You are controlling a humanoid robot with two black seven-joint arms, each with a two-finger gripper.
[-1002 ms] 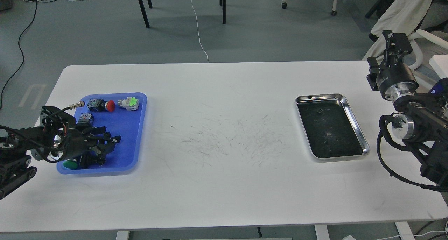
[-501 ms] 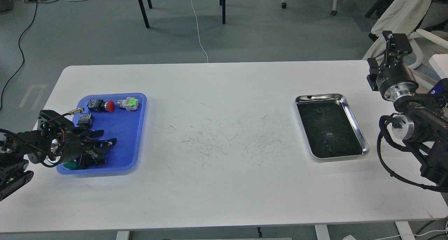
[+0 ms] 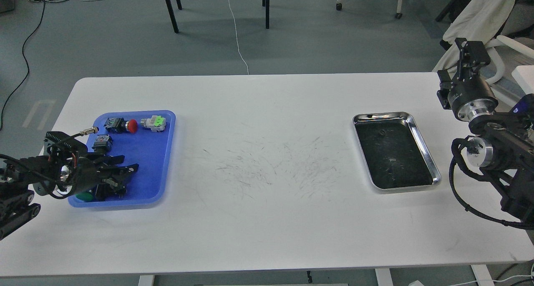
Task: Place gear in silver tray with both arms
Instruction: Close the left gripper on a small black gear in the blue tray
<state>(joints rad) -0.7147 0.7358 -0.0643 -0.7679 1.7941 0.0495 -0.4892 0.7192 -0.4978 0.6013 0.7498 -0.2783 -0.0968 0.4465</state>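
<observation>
While the left gripper [image 3: 123,169] hangs low over the near left part of the blue tray [image 3: 146,169], its two black fingers [image 3: 130,167] stand apart from each other, so it is open, and I cannot see that they hold anything. Just below it, at the near left corner of this tray, lies a part with a green round cap [image 3: 84,196], half hidden by the arm. At the far side of the same tray lie a part with a red button [image 3: 131,126], a grey part with a green piece [image 3: 153,123] and a small dark block [image 3: 102,142]. The silver tray [image 3: 421,142] rests on the right part of the white surface [image 3: 267,173], well apart from the blue one, and its dark scratched bottom shows only small marks. The right gripper [image 3: 469,52] is raised beyond the far right corner of the surface, pointing up and away; it looks small and dark, and I cannot tell if its fingers are open or closed. Between the two trays, the surface carries many fine scratches [image 3: 271,165].
</observation>
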